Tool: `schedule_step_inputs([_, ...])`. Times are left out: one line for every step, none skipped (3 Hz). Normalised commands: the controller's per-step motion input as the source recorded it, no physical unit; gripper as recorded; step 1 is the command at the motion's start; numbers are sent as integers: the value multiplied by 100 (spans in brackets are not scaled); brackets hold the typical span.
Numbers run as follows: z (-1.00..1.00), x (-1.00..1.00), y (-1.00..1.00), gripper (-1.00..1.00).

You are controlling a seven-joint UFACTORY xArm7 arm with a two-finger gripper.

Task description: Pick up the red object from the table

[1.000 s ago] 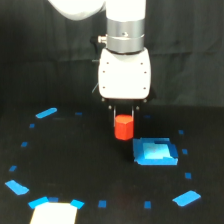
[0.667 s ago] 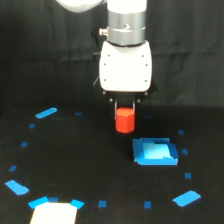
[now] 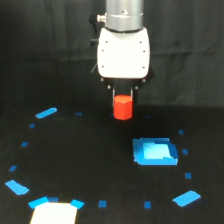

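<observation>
A silver-grey metal cylinder forms the wrist (image 3: 124, 14) — ringed by a darker band at its base. Below sits a glossy white rounded housing (image 3: 123, 55), its underside black — two short dark fingers (image 3: 114, 94) protrude.

A dark black curtain (image 3: 45, 50) with soft folds hangs across the whole back of the scene. Below it lies the matte black counter (image 3: 85, 165). The light is dim and even, with no windows or other furniture visible.
</observation>
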Motion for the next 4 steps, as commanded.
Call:
schedule_step_inputs([59,-3,-7,-100])
schedule_step_inputs([52,-6,-13,-100])
schedule_step_inputs([34,12,1,-100])
schedule_step_inputs([14,-16,-3,-77])
